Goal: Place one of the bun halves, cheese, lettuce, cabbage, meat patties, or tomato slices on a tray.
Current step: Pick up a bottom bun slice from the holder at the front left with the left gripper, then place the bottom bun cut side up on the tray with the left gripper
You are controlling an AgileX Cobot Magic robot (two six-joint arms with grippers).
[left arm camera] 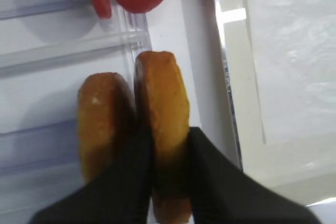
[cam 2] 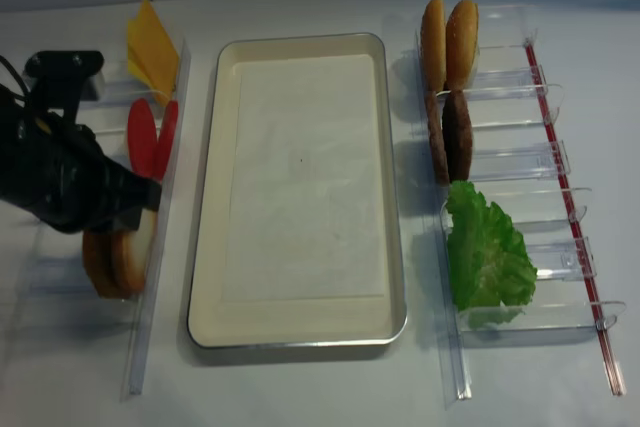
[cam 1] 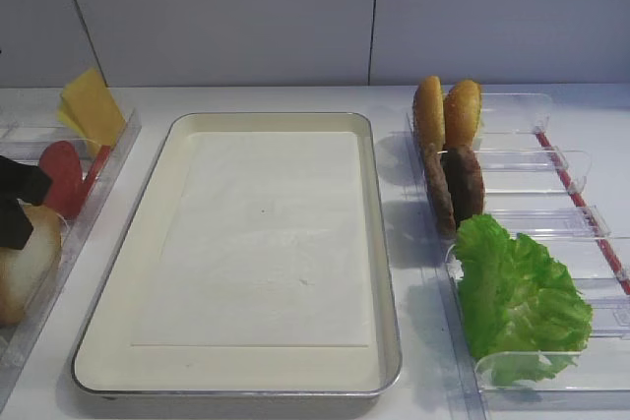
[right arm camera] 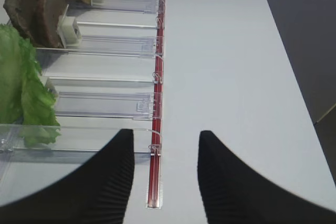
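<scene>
Where visible, no lettering, left end effector (left arm camera: pixel 169 145) pinching bun half (left arm camera: pixel 163 129)

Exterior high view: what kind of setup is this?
Likely a mock burger-assembly station on a white table, not a working kitchen. A lined tray sits in the middle, flanked by clear bins with ingredients standing on edge: meat patties, lettuce, tomato slices, cheese.

Left gripper (left arm camera: pixel 170 145) fingers pinched together; right gripper (right arm camera: pixel 165 150) fingers spread apart.
</scene>
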